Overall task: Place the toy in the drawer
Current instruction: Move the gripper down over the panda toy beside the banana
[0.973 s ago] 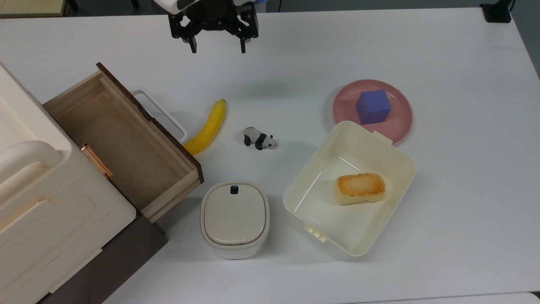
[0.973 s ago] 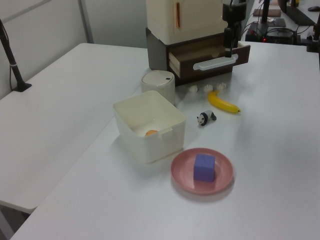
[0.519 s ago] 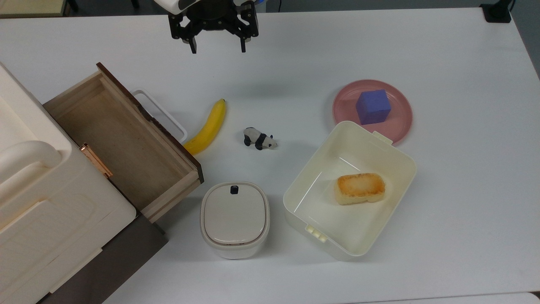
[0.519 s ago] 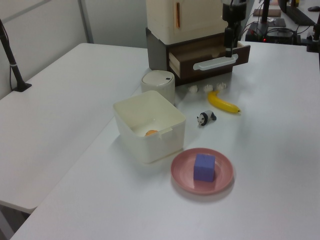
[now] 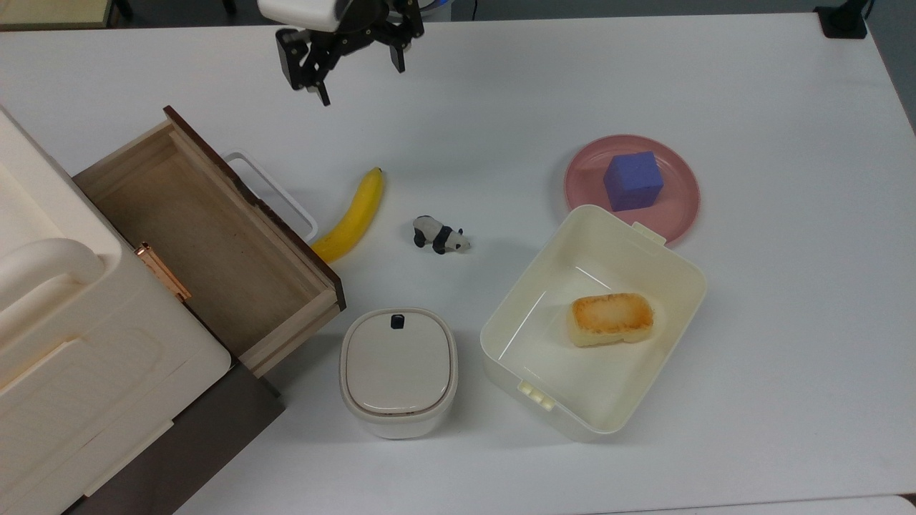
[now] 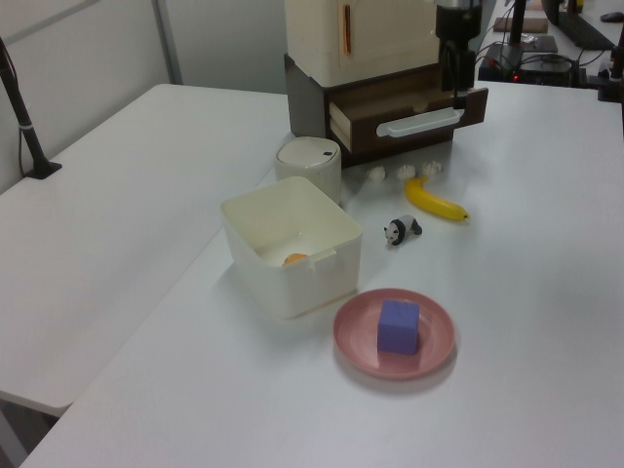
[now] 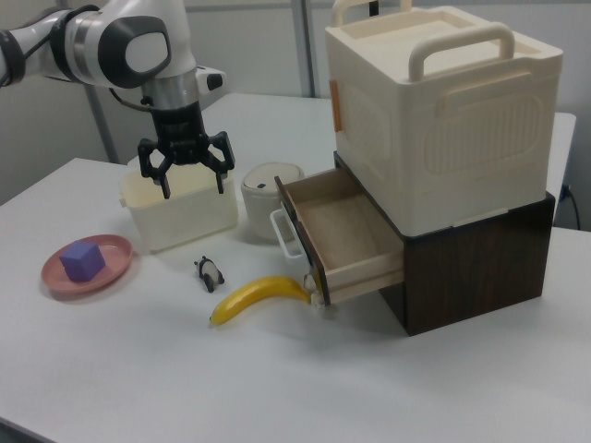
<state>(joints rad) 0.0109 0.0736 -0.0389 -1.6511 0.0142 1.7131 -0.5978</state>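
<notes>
Black-and-white, the toy (image 5: 440,235) stands on its four legs on the bare white table (image 5: 501,86), between the banana (image 5: 353,214) and the cream tub (image 5: 594,318) in the top view, well apart from both. The drawer (image 5: 207,239) stands pulled out, its light-wood floor bare and its white handle (image 5: 272,193) facing the banana. The gripper (image 5: 356,79) hangs above the table near the top view's upper edge, well away from the toy, its two fingers spread wide with nothing between them; in the right view it (image 7: 191,183) hovers in front of the tub, higher than the toy (image 7: 210,273). Nothing of the task is done yet, and the step in hand looks like the approach. The toy is probably light and rigid, likely plastic or resin (so a firm pinch should not hurt it), but its rounded, glossy body may slip or tip if caught off centre. The best hold seems to be across the narrow sides of its trunk, midway between fore and hind legs, fingers coming straight down and turned to sit crosswise to its length. Head and legs look too small to hold safely.
</notes>
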